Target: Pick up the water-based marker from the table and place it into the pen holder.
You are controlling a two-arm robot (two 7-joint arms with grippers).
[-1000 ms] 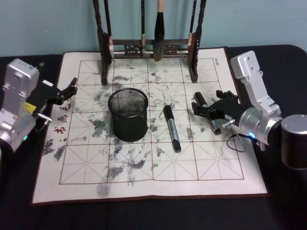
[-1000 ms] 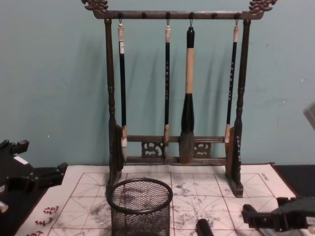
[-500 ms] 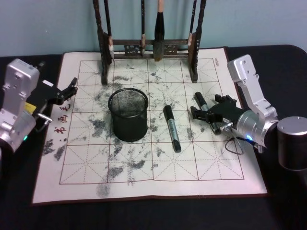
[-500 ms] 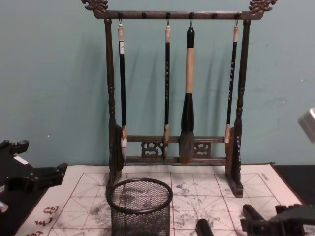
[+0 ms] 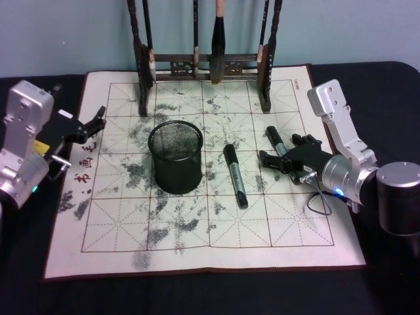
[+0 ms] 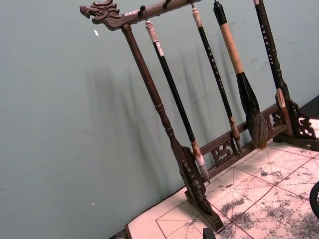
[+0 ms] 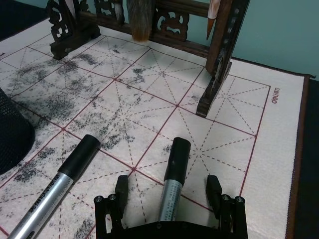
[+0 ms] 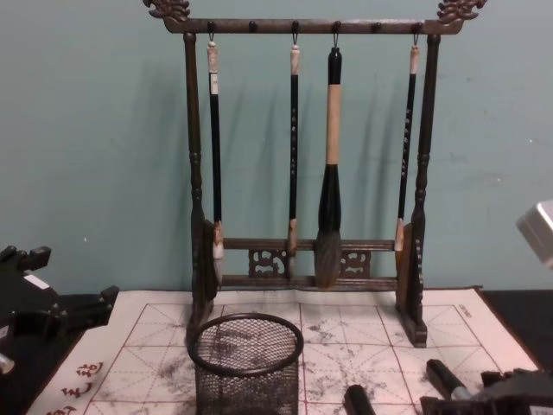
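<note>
**Right gripper (image 7: 168, 186) straddles a marker (image 7: 177, 154) on the calligraphy mat (image 5: 216, 236)**

Low over the mat's right side, the gripper's jaws stand wide, one on each side of the marker's grey barrel and clear of it, apparently set for a pinch across it. The marker lies flat, cap toward the far brush rack (image 8: 193, 173). A second marker (image 5: 235, 176) lies between it and the upright black mesh pen holder (image 5: 175, 157). The left gripper (image 5: 92, 125) sits parked at the mat's left edge. The ink-smudged mat covers a dark table (image 5: 197, 295) before a teal wall (image 8: 95, 156).
</note>
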